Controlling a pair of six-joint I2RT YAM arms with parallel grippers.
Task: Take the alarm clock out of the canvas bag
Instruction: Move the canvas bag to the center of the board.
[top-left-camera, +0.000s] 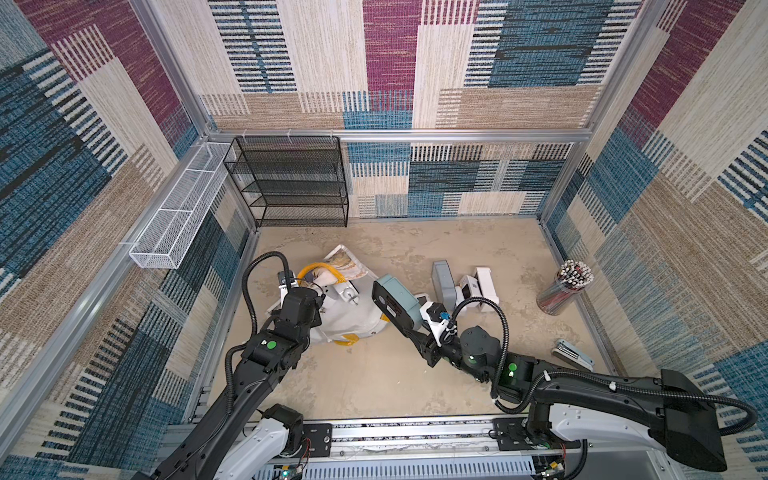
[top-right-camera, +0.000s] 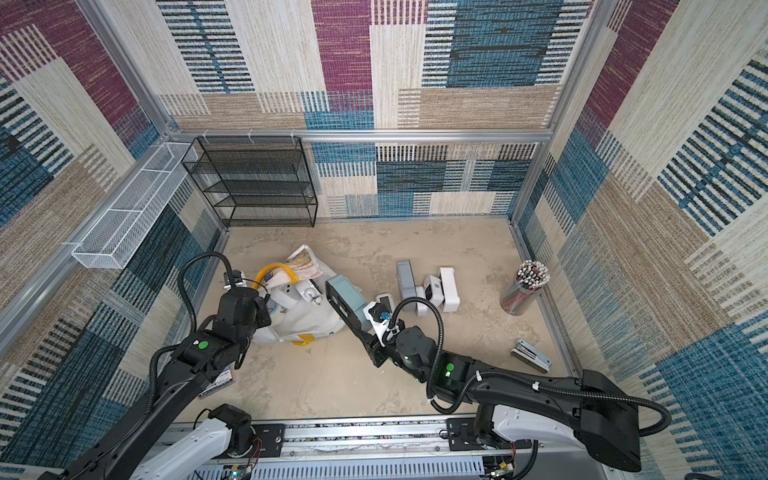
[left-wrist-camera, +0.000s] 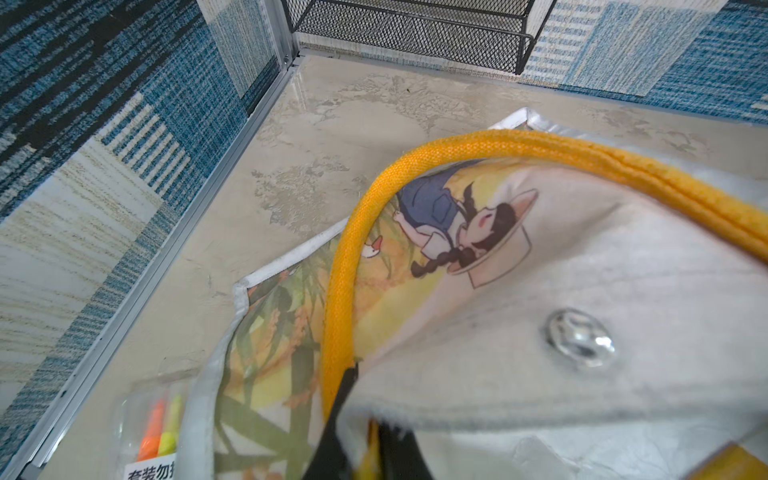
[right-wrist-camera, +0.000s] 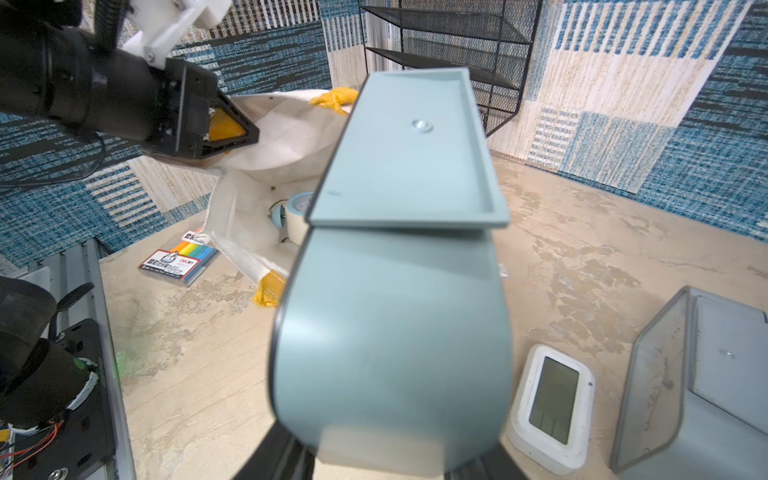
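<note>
Two grippers were engaged. The left gripper (right-wrist-camera: 239, 135) had its fingers pressed together on the rim of the bag (top-left-camera: 353, 320) at a yellow patch, holding that edge up off the table (top-left-camera: 374, 374). The bag lay slumped on its side at the left of the table, mouth facing right, with a yellow handle (left-wrist-camera: 519, 143) arching over its printed side. The right gripper (right-wrist-camera: 382, 457) pinched the blue clock (top-left-camera: 397, 297) between its fingers (right-wrist-camera: 286, 453), one on each side of the case. The blue clock was outside the bag, off the table, just right of the bag's mouth, black face turned toward the near left. A round clock (right-wrist-camera: 300, 208) sat inside the bag. A white digital clock (right-wrist-camera: 552, 399) lay face up on the table below the blue clock, with a grey box (right-wrist-camera: 706, 382) just beside it. A jar of pencils (top-left-camera: 563, 291) stood at the far right and a stapler (top-left-camera: 573, 353) lay nearer. A pack of sticky notes (right-wrist-camera: 180, 262) lay near the left arm. A black rack (top-left-camera: 291, 183) stood at the far left.
</note>
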